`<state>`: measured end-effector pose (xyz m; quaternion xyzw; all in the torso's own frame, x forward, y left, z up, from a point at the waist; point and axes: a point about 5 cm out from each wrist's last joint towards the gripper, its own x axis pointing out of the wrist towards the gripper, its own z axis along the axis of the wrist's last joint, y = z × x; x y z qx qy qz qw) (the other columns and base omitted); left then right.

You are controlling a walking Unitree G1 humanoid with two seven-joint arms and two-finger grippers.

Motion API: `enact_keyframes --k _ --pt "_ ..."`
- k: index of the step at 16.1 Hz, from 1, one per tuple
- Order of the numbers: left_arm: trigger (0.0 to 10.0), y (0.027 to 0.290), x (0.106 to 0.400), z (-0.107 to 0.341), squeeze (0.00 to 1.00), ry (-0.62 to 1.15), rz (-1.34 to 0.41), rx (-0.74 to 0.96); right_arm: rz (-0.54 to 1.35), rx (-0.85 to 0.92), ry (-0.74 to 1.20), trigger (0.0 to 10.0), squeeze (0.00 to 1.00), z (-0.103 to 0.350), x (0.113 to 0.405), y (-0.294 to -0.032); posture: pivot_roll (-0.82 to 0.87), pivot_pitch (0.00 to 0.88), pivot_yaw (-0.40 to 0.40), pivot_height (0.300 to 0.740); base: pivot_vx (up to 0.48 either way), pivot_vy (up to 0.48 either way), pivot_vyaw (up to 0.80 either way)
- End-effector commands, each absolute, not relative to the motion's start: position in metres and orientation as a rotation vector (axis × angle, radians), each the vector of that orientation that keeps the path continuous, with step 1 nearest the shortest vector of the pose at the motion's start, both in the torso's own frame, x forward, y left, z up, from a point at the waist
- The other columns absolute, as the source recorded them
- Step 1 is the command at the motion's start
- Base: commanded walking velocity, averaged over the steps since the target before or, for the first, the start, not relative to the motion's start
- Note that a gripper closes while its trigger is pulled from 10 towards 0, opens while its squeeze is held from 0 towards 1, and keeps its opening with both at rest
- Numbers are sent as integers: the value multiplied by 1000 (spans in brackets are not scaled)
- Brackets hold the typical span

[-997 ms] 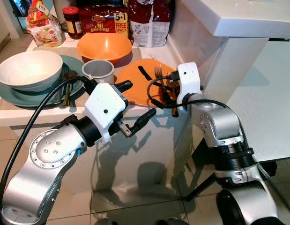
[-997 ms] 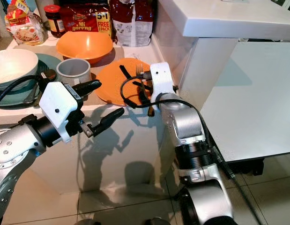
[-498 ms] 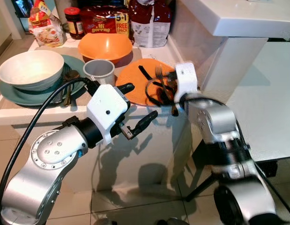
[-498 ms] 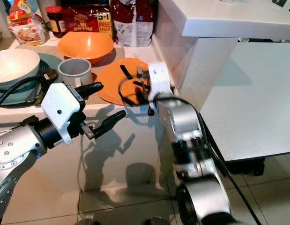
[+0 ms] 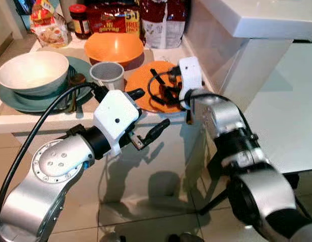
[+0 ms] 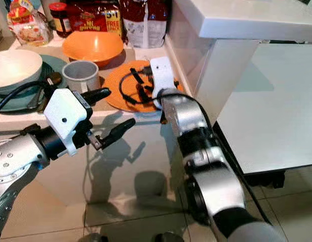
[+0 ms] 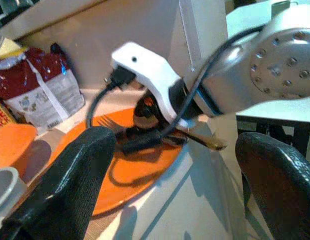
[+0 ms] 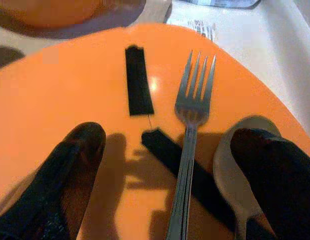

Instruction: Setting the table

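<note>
Nearest, at lower left of the head views, left tool (image 5: 146,115) held out in front of the white bench (image 5: 24,121) edge, black fingers (image 7: 69,195) spread wide, nothing between them. At centre frame, right tool (image 8: 165,165) lowered over the orange plate (image 5: 140,83), fingers set apart on either side of the fork (image 8: 190,150), not closed on it; one fingertip (image 8: 275,170) resting on or just over the spoon bowl (image 8: 235,165), hard to say which from so close. Fork lying flat on the plate, tines toward the far rim, spoon just beside it. Two black strips on the plate: a short black strip (image 8: 138,80) beside the tines, a longer black strip (image 8: 167,150) running under the fork handle. Spoon handle tip (image 7: 210,144) poking out past the near plate rim, over the bench edge.

Left of the plate, grey cup (image 5: 106,75), upright. Further left, white bowl (image 5: 32,73) sitting on a teal plate (image 5: 9,103), with cutlery (image 5: 72,96) lying on that plate's right rim. Behind the cup, orange bowl (image 5: 114,49). Along the top of the frame, jar with red lid (image 5: 80,21), noodle pack (image 5: 111,20) and dark red bag (image 5: 163,22). At right, white table (image 5: 292,111).
</note>
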<state>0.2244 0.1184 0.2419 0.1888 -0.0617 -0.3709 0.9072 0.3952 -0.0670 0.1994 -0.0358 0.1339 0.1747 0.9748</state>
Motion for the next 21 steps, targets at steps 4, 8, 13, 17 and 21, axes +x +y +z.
enact_keyframes --k 4,8,13,17,21 --pt "10000 115 218 244 0 -129 -781 396 375 -18 252 10000 0 200 404 -66 48 120 -73 740 0 0 0" --pt "10000 117 217 244 0 -119 -776 399 441 -6 239 10000 0 200 406 -57 54 123 -80 740 0 0 0" --pt "10000 117 217 244 0 -115 -783 396 464 -12 228 10000 0 202 407 -54 55 122 -81 740 0 0 0" --pt "10000 116 218 243 0 -115 -789 397 442 -41 291 3922 0 190 406 -58 55 116 -81 740 0 0 0" --pt "10000 115 217 242 0 -112 -792 401 435 -62 333 0 0 185 405 -60 54 114 -80 740 0 0 0"
